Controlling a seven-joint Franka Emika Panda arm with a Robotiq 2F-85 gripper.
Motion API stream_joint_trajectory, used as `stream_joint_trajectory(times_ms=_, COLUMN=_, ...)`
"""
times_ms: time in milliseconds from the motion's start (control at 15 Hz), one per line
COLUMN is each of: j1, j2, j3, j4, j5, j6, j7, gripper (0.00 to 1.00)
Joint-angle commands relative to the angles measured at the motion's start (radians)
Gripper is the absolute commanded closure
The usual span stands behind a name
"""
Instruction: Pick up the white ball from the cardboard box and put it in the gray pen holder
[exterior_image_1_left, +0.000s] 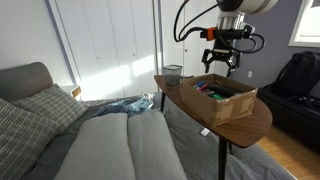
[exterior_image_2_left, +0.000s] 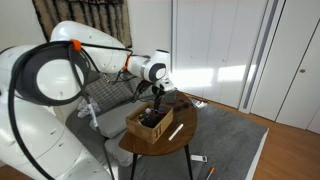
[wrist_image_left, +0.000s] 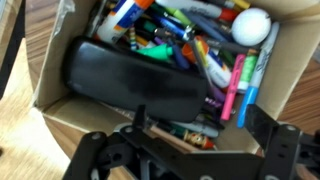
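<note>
Gripper (exterior_image_1_left: 222, 62) hovers with fingers spread and empty above the cardboard box (exterior_image_1_left: 228, 100). White ball (wrist_image_left: 250, 25) lies in a box corner, beside markers (wrist_image_left: 238, 85). Best approach: centre over that corner, descend straight, straddle the ball. Gray mesh pen holder (exterior_image_1_left: 172, 73) stands near the box on the table (exterior_image_1_left: 258, 122).

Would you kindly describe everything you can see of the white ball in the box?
The white ball is small, round and dimpled. It lies in a corner of the open cardboard box, resting on a heap of coloured markers near the wall. The gripper hangs open above the box, apart from it. The second exterior view shows it as a small white spot.
</note>
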Motion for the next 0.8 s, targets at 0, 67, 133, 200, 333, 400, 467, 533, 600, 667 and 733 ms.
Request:
stream_joint_trajectory(times_ms=0, j1=0.04, j2=0.015, j3=-0.018, j4=0.012, j5=0.035, j6=0.007, j7=-0.025, gripper=0.0)
stream_joint_trajectory(times_ms=67, j1=0.057, j2=0.025, j3=-0.016, j4=0.021, j5=0.065, j6=0.012, j7=-0.05, gripper=0.0)
stream_joint_trajectory(times_ms=133, j1=0.066, j2=0.031, j3=-0.015, j4=0.028, j5=0.078, j6=0.012, j7=-0.061, gripper=0.0)
stream_joint_trajectory(times_ms=200, j1=0.069, j2=0.033, j3=-0.016, j4=0.031, j5=0.082, j6=0.012, j7=-0.068, gripper=0.0)
stream_joint_trajectory(times_ms=333, j1=0.069, j2=0.074, j3=-0.008, j4=0.053, j5=0.066, j6=-0.027, j7=-0.029, gripper=0.0)
stream_joint_trajectory(times_ms=400, j1=0.065, j2=0.086, j3=0.002, j4=0.053, j5=0.04, j6=-0.04, j7=0.035, gripper=0.0)
stream_joint_trajectory(times_ms=467, j1=0.062, j2=0.093, j3=0.011, j4=0.052, j5=0.005, j6=-0.057, j7=0.106, gripper=0.0)
stream_joint_trajectory(times_ms=533, j1=0.064, j2=0.097, j3=0.018, j4=0.045, j5=-0.023, j6=-0.053, j7=0.176, gripper=0.0)
stream_joint_trajectory(times_ms=600, j1=0.067, j2=0.105, j3=0.024, j4=0.044, j5=-0.056, j6=-0.046, j7=0.243, gripper=0.0)
stream_joint_trajectory(times_ms=667, j1=0.074, j2=0.115, j3=0.024, j4=0.043, j5=-0.066, j6=-0.027, j7=0.277, gripper=0.0)
stream_joint_trajectory(times_ms=733, j1=0.083, j2=0.131, j3=0.029, j4=0.05, j5=-0.075, j6=-0.009, j7=0.31, gripper=0.0)
